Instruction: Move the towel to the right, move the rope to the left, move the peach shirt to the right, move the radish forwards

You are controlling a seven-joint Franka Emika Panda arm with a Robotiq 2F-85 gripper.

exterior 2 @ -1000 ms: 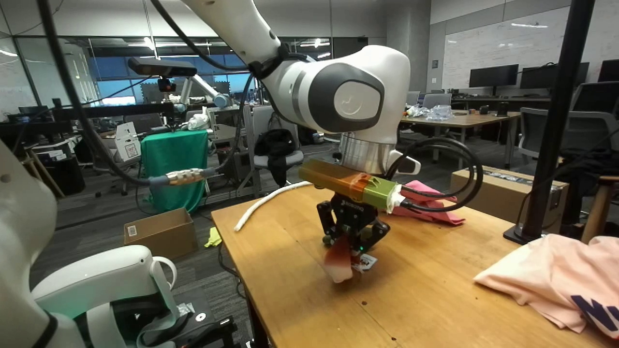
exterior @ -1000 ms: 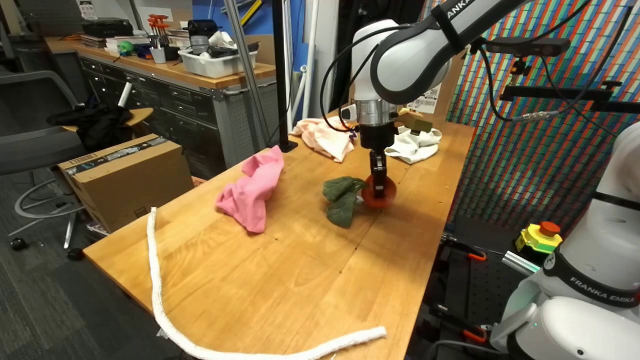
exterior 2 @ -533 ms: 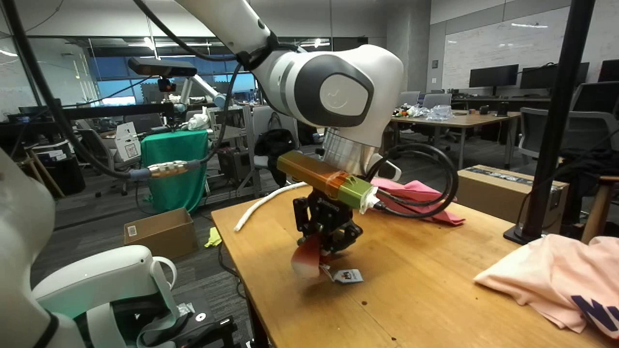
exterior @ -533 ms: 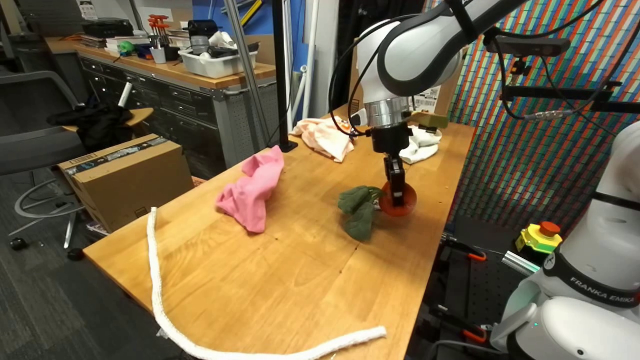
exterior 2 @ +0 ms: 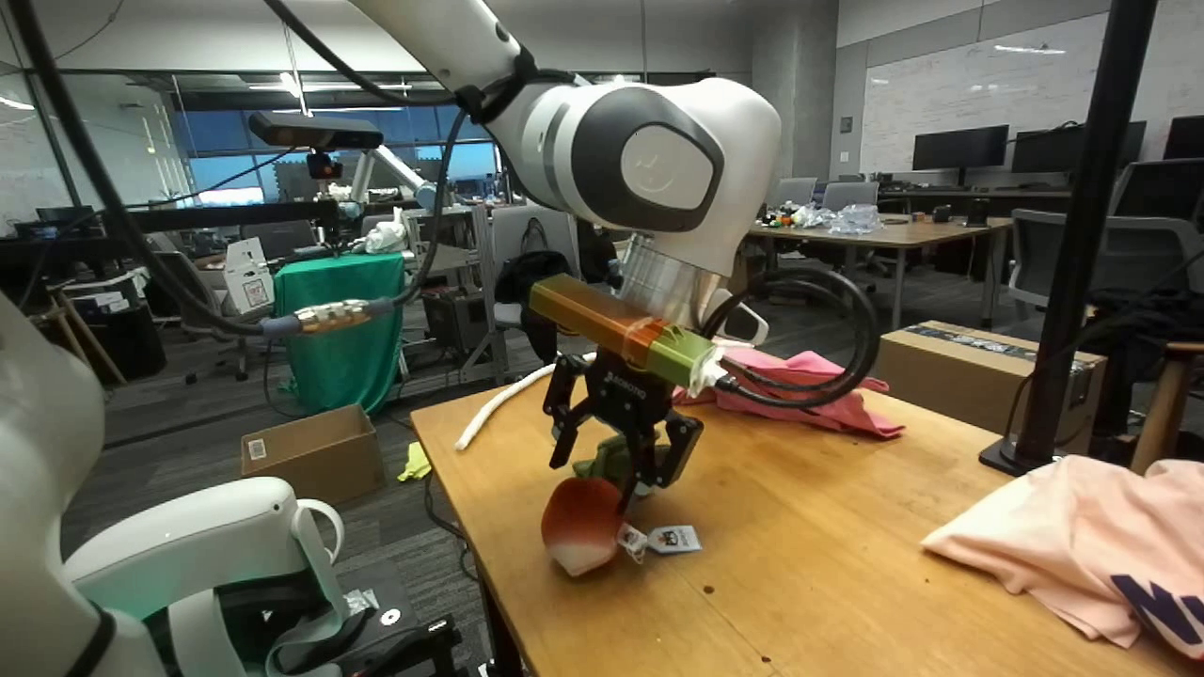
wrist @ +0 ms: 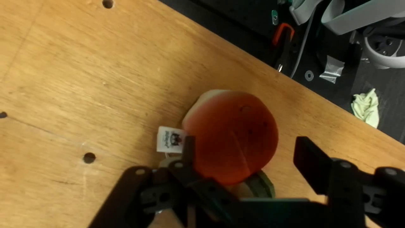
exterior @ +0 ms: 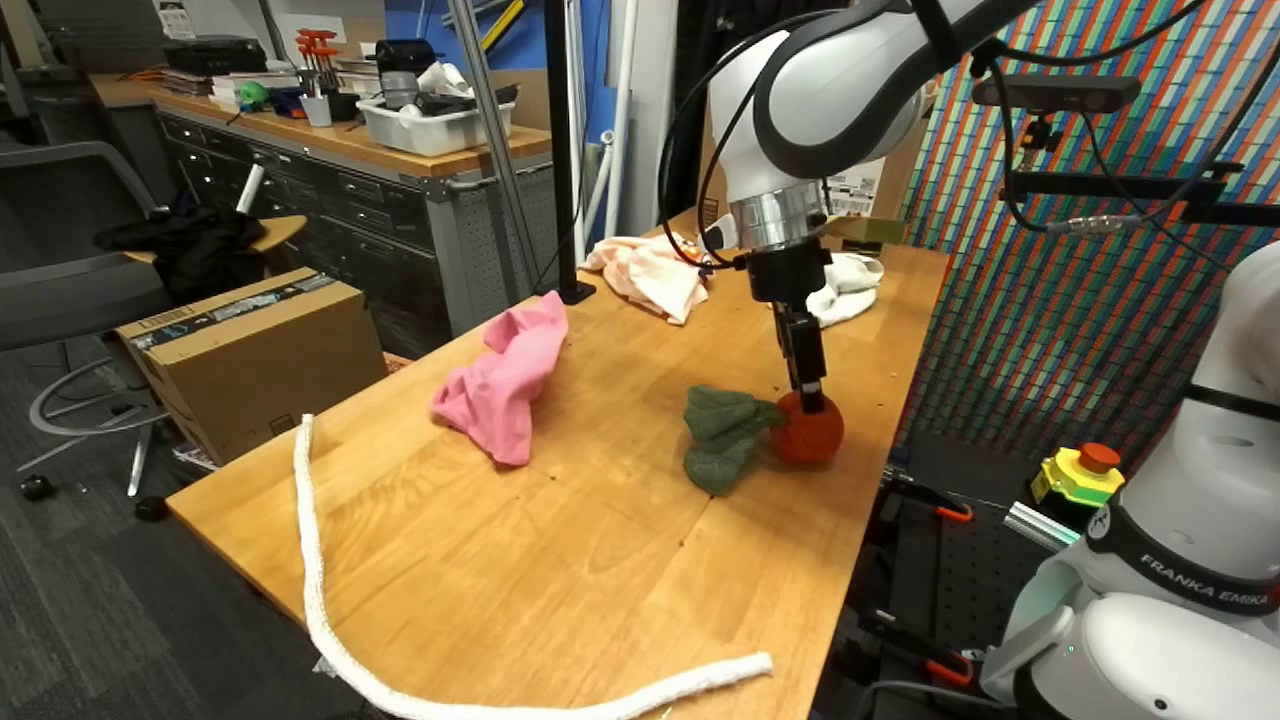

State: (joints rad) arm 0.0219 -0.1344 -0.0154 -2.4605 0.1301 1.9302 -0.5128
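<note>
The plush radish [exterior 2: 576,528], red with a white tip and green leaves [exterior: 722,438], lies on the table near the edge on the robot's side. My gripper [wrist: 247,150] stands open over it. In the wrist view one finger overlaps the radish's tag side, while the opposite finger is well apart from it. The white rope [exterior: 312,560] curves along the table's front end. At the back lies the peach shirt [exterior: 655,275], with dark lettering visible in an exterior view [exterior 2: 1072,545]. Which is the towel I cannot tell: a pink cloth [exterior: 505,385] or a white cloth [exterior: 850,288].
A black pole [exterior 2: 1072,282] is fixed at the table's edge near the peach shirt. A cardboard box [exterior: 260,360] stands on the floor past the table. The robot's base and a yellow stop button [exterior: 1085,475] are beside the near edge.
A second ago my jaws were closed on the radish and moving it toward the robot-side edge. Now they have opened, and the radish sits lower, on the tabletop. The cloths and rope have not moved.
</note>
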